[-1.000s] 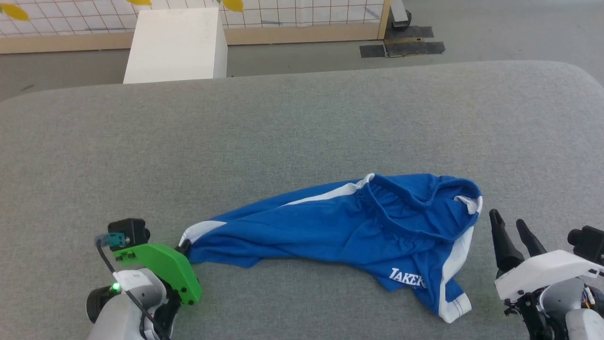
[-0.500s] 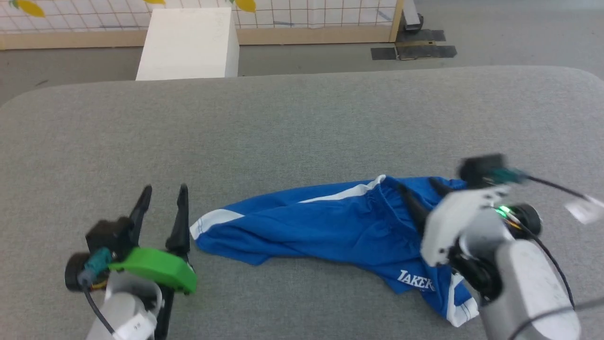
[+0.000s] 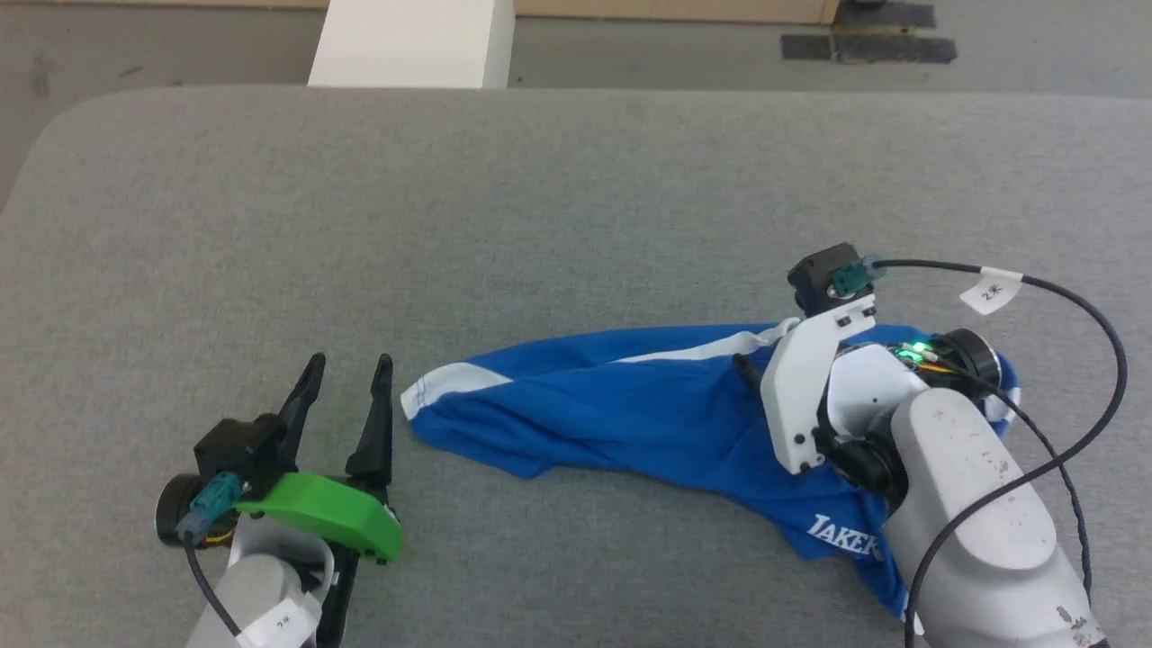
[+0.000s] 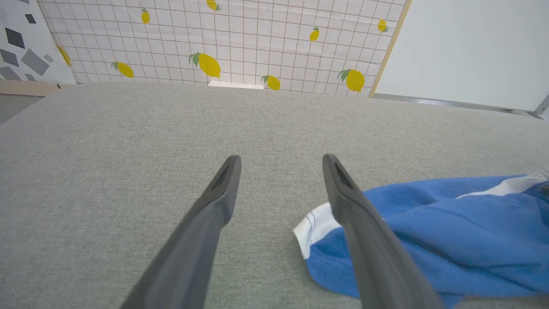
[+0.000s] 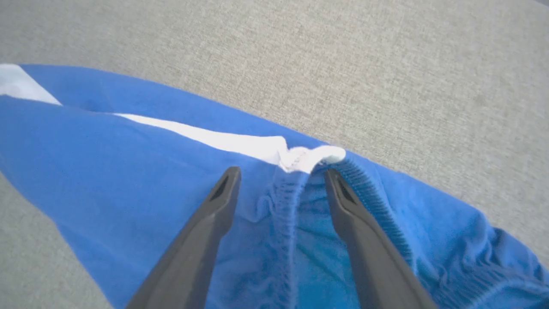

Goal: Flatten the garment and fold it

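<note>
the garment (image 3: 630, 414) lies crumpled on the grey table (image 3: 540, 225), stretched from 9 to 4 o'clock across the right half of the head view, its white-edged leg hem (image 3: 432, 389) at the 9 o'clock end and the "lakers" print (image 3: 841, 535) near 5 o'clock.

the left gripper (image 3: 350, 362) rises from 7 o'clock, fingers pointing to 12 and spread wide with nothing between them but bare table. the hem sits just beside it at its 3 o'clock, with a thin strip of grey between finger and cloth.

the right arm comes in from 5 o'clock, its pale forearm lying over the waist end of the garment, wrist bent so the fingers point toward 10 o'clock. in the right wrist view the right gripper (image 5: 282, 171) stands wide and grips nothing. its two fingers straddle the gathered waistband (image 5: 283, 210), with the white side stripe (image 5: 193, 131) running off to 10 o'clock from the tips. whether the tips touch the cloth i cannot tell.
</note>
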Motion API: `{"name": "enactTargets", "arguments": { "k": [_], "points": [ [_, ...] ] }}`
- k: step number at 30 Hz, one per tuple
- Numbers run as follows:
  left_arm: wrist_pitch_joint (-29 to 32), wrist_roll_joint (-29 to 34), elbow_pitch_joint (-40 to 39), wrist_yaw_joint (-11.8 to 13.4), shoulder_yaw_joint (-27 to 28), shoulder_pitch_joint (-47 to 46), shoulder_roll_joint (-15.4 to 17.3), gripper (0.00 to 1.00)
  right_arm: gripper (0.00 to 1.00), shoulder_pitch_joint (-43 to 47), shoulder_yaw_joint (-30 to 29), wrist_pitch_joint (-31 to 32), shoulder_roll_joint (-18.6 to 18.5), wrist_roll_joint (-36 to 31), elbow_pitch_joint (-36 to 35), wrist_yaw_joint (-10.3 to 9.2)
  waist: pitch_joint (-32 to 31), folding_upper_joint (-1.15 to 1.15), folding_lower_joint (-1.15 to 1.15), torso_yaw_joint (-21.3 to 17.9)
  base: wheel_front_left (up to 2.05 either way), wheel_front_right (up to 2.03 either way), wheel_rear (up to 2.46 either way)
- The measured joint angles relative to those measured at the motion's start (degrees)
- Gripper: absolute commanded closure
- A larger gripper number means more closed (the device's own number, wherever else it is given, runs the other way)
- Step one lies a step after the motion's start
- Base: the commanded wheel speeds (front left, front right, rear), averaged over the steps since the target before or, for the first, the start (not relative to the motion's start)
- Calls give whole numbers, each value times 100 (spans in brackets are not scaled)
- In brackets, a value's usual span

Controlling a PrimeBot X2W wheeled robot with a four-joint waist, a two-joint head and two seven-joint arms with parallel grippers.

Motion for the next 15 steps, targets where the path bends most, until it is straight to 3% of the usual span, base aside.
{"name": "enactTargets", "arguments": {
  "k": [7,8,9,10,15],
  "points": [
    [-18,-2,112,-74,-97,-136,-3,0,0,-264,-67,-312,0,-63,296,0,263,0,0,155,0,0,0],
    [-18,-10,140,-88,-108,-144,-8,0,11,-297,-67,-348,-1,-62,336,0,288,0,0,171,0,0,0],
    [-18,-19,174,-99,-121,-151,-8,0,69,-325,-53,-368,-2,-62,364,0,307,0,0,181,0,0,0],
    [-18,-25,200,-101,-134,-155,-10,0,100,-337,-35,-409,-2,-57,377,0,314,0,0,188,0,0,0],
    [4,-73,342,-142,-254,-170,-16,0,100,-349,15,-731,-1,70,325,0,208,0,0,157,0,0,0]
  ]
}}
